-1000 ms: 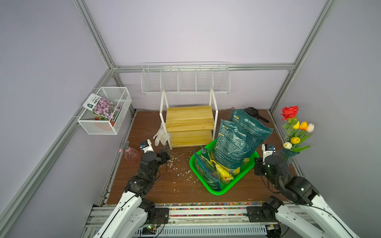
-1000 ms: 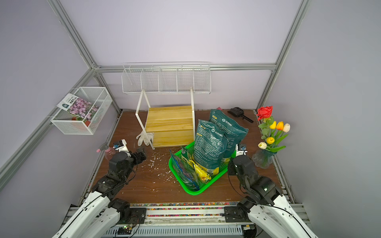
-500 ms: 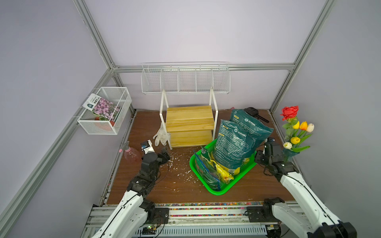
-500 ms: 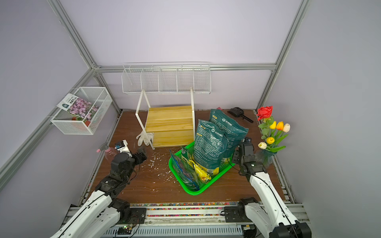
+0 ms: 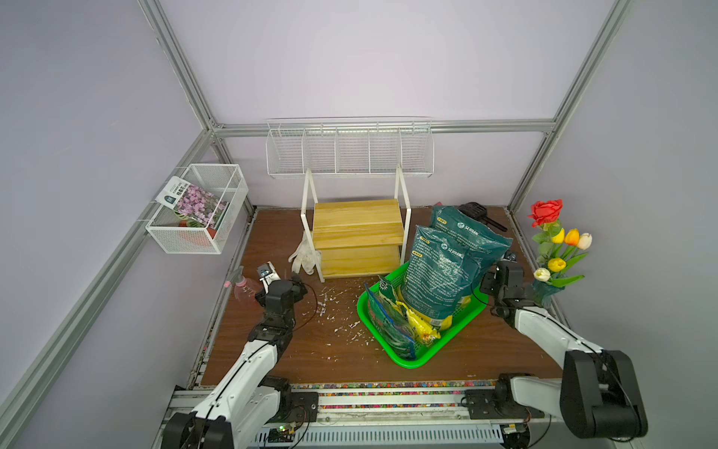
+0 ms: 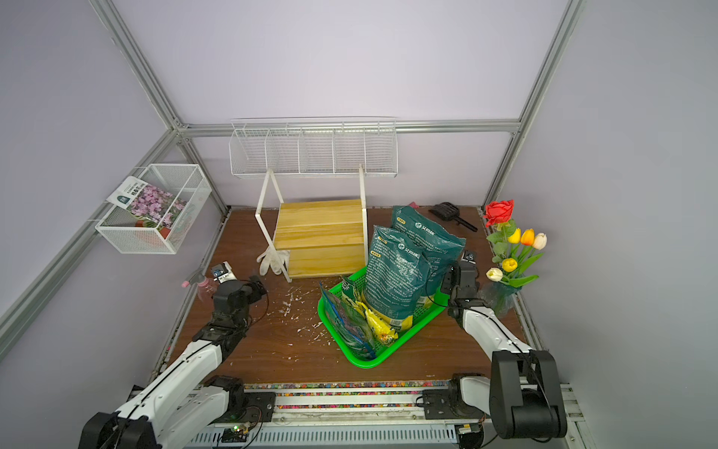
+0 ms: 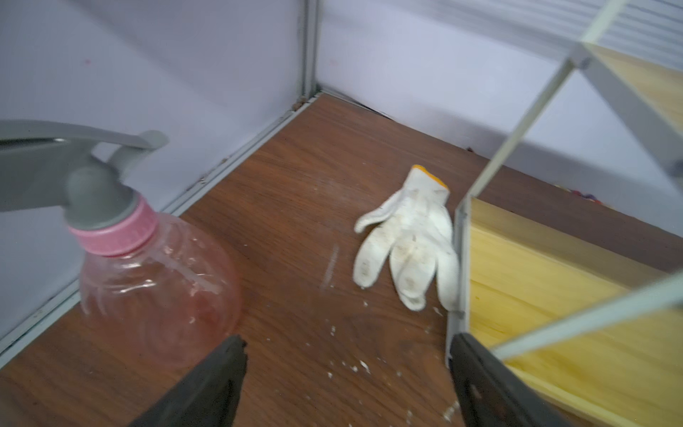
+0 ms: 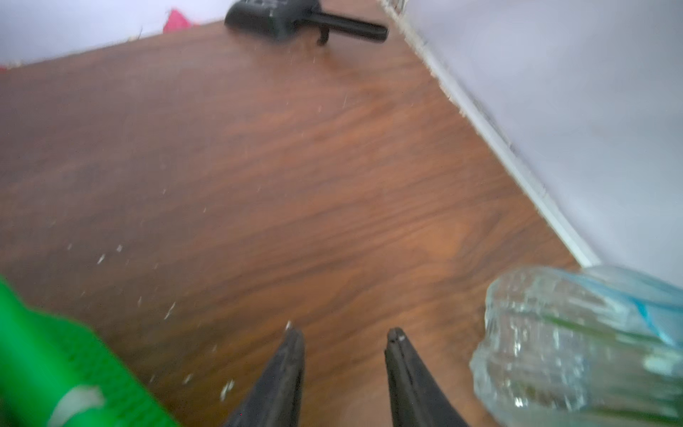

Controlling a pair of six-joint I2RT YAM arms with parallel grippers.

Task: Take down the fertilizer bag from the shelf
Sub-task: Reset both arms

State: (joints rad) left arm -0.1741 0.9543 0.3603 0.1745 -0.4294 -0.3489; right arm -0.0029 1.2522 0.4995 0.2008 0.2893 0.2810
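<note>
Down in front of the shelf (image 5: 355, 217), my left gripper (image 7: 346, 338) hangs wide open, empty; my right gripper (image 8: 344, 330), off to the shelf's right, jaws parted on nothing. Just beside the shelf, the fertilizer bags stand in the green tray (image 5: 412, 360).

Teal fertilizer bags (image 5: 439, 272); green tray (image 5: 412, 363); pale-yellow shelf (image 5: 357, 217); brown woodgrain table (image 5: 311, 357).

The left arm (image 5: 252, 361) and right arm (image 5: 544, 330) have smooth white shells, bulky black joints and thin black cables (image 5: 314, 301) looping at the wrists. The left end effector (image 7: 347, 344) and right end effector (image 8: 343, 332) carry dark, tapered fingers (image 7: 218, 377).
</note>
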